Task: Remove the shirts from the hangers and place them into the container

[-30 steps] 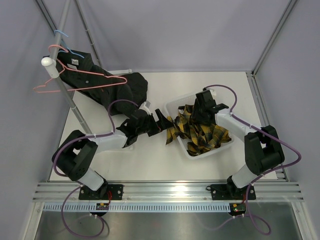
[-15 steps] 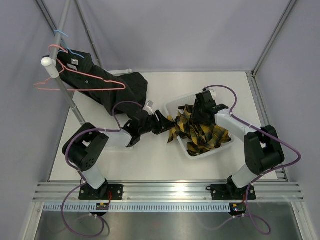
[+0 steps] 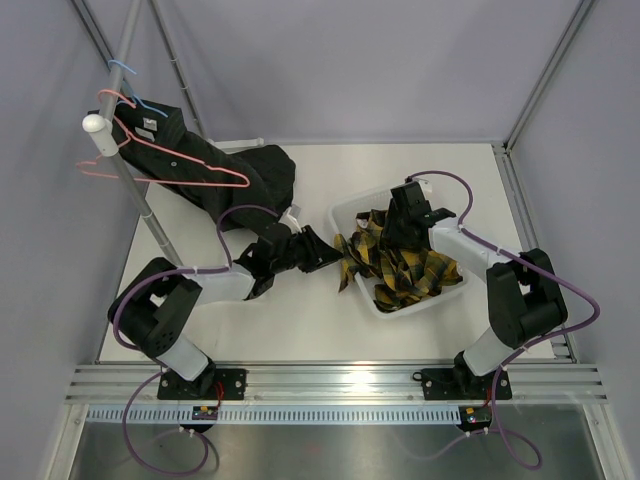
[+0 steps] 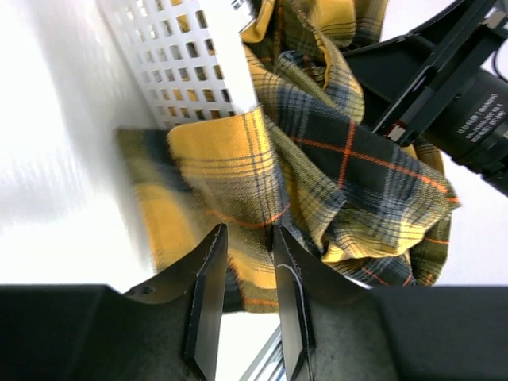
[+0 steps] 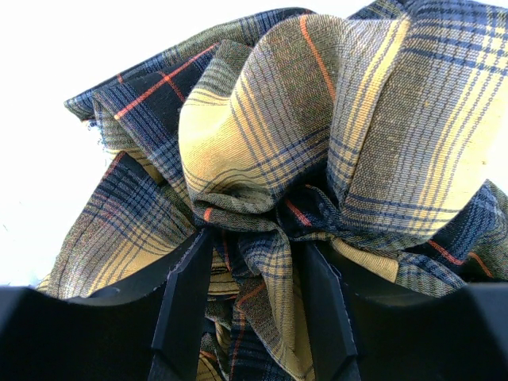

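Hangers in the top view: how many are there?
2, both on the rail at far left: a blue hanger highest, and a pink hanger below it against the black shirt.

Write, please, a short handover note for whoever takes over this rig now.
Left gripper: closing on a flap of the yellow-and-black plaid cloth shirt hanging over the wall of the white lattice plastic basket.
Right gripper: part open around the same shirt's bunched cloth inside the basket.
Done: plaid shirt off its hanger, mostly in the basket.
Left: tuck the flap in; then the black cloth shirt, draped from the grey rail near a pink wire hanger, comes off and goes in.
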### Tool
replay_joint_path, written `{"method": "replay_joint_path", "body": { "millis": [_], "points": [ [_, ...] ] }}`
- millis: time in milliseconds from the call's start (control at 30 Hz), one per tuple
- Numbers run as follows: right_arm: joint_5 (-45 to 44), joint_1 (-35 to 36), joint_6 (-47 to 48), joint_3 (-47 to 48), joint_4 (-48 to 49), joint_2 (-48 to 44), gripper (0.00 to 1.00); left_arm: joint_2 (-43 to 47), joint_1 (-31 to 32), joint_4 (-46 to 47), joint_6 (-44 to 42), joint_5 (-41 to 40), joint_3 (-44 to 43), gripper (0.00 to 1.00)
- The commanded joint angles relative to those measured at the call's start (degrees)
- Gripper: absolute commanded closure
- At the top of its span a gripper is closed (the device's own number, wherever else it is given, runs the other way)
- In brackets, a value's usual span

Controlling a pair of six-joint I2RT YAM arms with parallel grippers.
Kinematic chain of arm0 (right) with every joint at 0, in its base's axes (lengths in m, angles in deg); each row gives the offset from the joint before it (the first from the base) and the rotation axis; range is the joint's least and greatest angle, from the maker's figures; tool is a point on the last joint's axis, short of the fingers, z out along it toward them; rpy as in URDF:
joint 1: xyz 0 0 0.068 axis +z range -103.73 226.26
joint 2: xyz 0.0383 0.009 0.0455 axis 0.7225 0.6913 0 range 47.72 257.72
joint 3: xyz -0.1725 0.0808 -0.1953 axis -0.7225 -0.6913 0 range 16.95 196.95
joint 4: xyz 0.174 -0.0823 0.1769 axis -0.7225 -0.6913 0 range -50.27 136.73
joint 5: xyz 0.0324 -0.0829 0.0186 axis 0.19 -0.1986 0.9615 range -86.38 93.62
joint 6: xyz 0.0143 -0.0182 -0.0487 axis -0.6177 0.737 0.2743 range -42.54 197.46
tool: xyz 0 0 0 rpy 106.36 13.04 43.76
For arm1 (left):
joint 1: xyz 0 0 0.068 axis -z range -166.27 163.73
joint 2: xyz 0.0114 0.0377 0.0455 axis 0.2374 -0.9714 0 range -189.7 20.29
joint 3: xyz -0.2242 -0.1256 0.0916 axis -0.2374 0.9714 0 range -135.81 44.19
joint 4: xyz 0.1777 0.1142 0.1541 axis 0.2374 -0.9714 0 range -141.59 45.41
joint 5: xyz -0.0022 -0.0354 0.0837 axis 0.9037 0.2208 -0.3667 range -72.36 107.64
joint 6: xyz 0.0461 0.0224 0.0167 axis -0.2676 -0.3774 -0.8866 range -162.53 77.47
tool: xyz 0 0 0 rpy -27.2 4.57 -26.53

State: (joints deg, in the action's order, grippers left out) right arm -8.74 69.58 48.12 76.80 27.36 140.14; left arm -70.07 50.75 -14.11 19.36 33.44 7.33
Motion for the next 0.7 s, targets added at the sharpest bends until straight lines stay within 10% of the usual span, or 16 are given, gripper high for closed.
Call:
{"method": "replay_joint_path", "body": {
  "millis": [0,233,667],
  "points": [
    [-1.53,-0.02,0.43,-0.35,0.04,0.48,0.46,0.99,-0.36,-0.6,-1.42,-1.03,0.48,0.71],
    [-1.53,-0.02,0.25,-0.35,-0.14,0.22,0.45,-1.48,-0.36,0.63,-0.8,0.11,-1.37,0.8],
    [-1.0,-0.02,0.43,-0.7,0.57,1.09,0.46,-2.18,-0.36,2.74,0.43,-1.03,-0.58,0.38]
  ]
}}
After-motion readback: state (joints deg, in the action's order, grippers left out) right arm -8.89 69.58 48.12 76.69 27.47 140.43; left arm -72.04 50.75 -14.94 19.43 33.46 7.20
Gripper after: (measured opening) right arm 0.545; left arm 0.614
